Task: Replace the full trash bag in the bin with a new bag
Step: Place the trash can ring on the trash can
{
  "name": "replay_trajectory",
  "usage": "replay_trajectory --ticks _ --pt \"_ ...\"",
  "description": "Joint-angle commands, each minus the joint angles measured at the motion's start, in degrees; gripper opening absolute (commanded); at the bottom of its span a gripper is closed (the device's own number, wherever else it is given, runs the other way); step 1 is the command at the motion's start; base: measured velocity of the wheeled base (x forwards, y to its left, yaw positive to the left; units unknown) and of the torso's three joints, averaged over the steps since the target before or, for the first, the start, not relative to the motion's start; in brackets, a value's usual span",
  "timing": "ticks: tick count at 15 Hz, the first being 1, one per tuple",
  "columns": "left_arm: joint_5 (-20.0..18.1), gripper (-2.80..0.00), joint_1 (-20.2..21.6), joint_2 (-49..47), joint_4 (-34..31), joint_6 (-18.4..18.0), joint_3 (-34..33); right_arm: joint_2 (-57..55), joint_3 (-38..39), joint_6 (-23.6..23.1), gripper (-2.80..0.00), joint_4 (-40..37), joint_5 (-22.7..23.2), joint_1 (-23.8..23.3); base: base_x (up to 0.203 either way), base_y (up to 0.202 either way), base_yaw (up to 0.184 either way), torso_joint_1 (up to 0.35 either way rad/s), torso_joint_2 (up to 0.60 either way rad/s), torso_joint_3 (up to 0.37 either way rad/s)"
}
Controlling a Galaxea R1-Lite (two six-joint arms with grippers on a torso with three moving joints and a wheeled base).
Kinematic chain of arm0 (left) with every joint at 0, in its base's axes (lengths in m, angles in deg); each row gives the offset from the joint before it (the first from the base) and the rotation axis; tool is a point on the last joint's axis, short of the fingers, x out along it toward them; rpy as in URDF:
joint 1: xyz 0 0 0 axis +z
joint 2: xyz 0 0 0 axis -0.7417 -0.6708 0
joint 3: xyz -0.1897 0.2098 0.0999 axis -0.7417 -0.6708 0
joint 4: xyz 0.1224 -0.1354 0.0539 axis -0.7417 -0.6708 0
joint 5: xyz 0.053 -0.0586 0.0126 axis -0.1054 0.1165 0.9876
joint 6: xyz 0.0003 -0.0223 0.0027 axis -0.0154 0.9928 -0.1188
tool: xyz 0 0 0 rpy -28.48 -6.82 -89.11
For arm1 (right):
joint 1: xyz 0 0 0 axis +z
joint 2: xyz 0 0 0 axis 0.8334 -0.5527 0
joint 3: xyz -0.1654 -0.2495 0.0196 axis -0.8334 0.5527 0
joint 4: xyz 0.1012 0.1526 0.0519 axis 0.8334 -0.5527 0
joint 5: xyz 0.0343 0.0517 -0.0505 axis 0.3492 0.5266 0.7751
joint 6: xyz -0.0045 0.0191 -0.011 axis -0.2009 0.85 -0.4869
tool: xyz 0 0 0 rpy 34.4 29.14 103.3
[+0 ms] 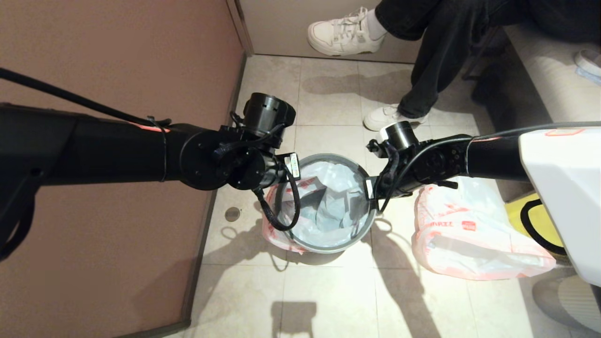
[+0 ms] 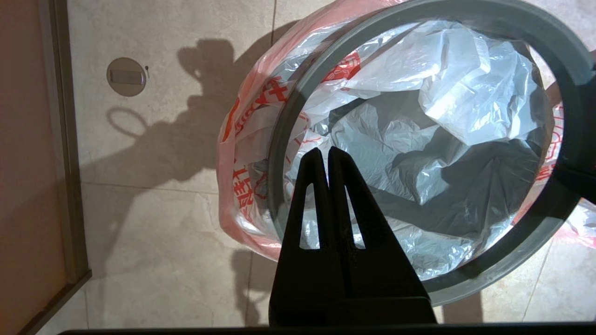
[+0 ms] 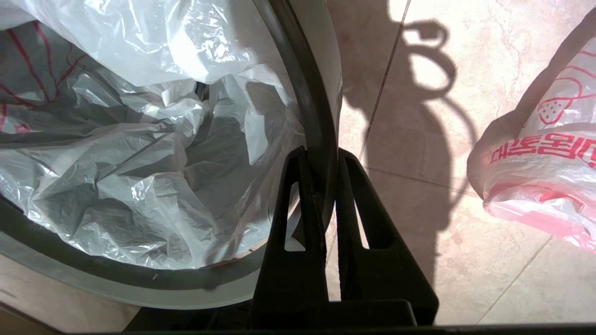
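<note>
The bin (image 1: 328,247) stands on the tiled floor between my arms, its grey ring (image 2: 278,139) on top. The new bag (image 1: 333,202) lines it, crumpled inside, with its pink printed hem (image 2: 237,153) hanging outside the left side. My left gripper (image 2: 328,151) is shut, its tips over the bag just inside the ring's left edge. My right gripper (image 3: 321,156) is shut on the grey ring (image 3: 321,116) at the bin's right side. The full trash bag (image 1: 469,234) lies on the floor right of the bin, also in the right wrist view (image 3: 549,177).
A brown wall (image 1: 117,56) runs close along the left, with a round floor drain (image 1: 232,214) beside it. A seated person's legs and white sneakers (image 1: 345,35) are behind the bin. A yellow and black object (image 1: 535,220) sits at the far right.
</note>
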Motion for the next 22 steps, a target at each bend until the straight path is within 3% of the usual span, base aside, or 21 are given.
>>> replay_trajectory --ticks 1,22 --pt "0.2 -2.80 0.0 0.1 0.0 0.1 0.0 1.1 0.1 0.1 -2.80 -0.6 -0.1 -0.1 0.000 0.000 0.000 0.000 0.00 0.000" --pt "0.2 -2.80 -0.3 -0.3 0.0 0.1 0.1 -1.5 -0.1 0.2 -2.80 -0.3 -0.2 2.2 0.000 0.000 0.000 0.000 0.00 0.000"
